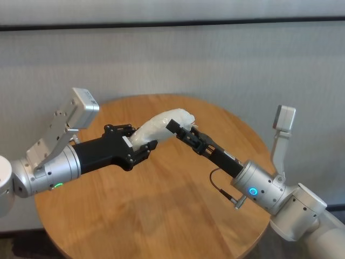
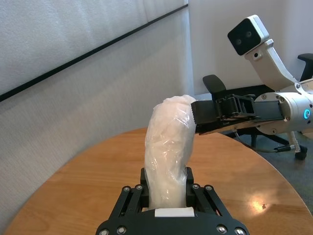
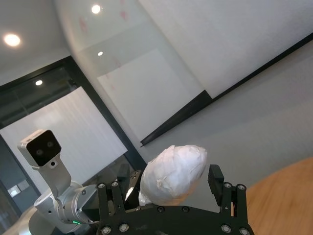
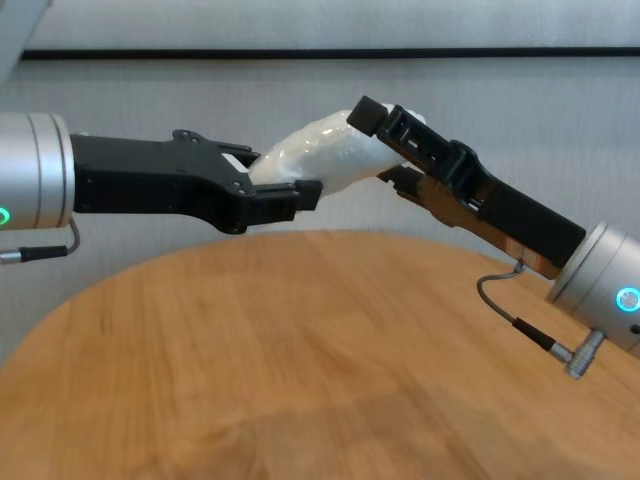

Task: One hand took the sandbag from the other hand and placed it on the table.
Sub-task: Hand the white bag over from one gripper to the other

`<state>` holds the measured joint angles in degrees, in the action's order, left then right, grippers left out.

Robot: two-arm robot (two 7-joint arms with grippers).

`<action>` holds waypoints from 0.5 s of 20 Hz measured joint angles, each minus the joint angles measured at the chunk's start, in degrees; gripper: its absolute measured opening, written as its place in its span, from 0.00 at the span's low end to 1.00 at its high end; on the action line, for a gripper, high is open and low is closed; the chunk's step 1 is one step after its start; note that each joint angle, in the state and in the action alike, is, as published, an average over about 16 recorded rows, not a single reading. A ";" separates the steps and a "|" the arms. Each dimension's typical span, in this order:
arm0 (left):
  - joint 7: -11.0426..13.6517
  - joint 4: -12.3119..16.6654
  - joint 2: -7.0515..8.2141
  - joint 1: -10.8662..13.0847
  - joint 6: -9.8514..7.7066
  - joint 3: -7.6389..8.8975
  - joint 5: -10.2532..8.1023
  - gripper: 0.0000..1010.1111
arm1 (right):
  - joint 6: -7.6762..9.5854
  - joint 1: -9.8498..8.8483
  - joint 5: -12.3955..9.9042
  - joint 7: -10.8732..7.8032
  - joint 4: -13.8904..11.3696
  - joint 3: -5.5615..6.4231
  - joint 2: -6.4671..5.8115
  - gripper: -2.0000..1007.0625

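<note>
Midair, held the sandbag point(image 1: 161, 127) above the bench point(image 1: 161, 216), centre of the head frame. Clamped its lower end in the left end effector point(image 1: 141, 144), fingers closed tight. Spread wide around its upper end, the right end effector point(image 1: 180, 128), fingers not yet gripping.

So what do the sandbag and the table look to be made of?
Sandbag: white filling in clear glossy plastic wrap, judging by wrinkles and shine; the filling itself can't be seen. Table: light-brown wood planks, visible grain, smooth, faintly reflective finish.
</note>
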<state>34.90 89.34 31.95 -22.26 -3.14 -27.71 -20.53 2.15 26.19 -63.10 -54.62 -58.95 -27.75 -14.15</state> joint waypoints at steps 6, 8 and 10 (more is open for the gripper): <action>0.00 0.00 0.00 0.00 0.00 0.00 0.00 0.41 | -0.10 0.38 -0.23 0.14 0.37 -0.59 0.11 1.00; 0.00 0.00 0.00 0.00 0.00 0.00 0.00 0.41 | -0.13 0.43 -0.25 0.17 0.42 -0.68 0.13 1.00; 0.00 0.00 0.00 0.00 0.00 0.00 0.00 0.41 | -0.15 0.44 -0.24 0.20 0.42 -0.72 0.13 0.99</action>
<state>34.90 89.34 31.95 -22.26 -3.14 -27.71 -20.53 2.00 26.63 -63.34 -54.42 -58.53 -28.46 -14.02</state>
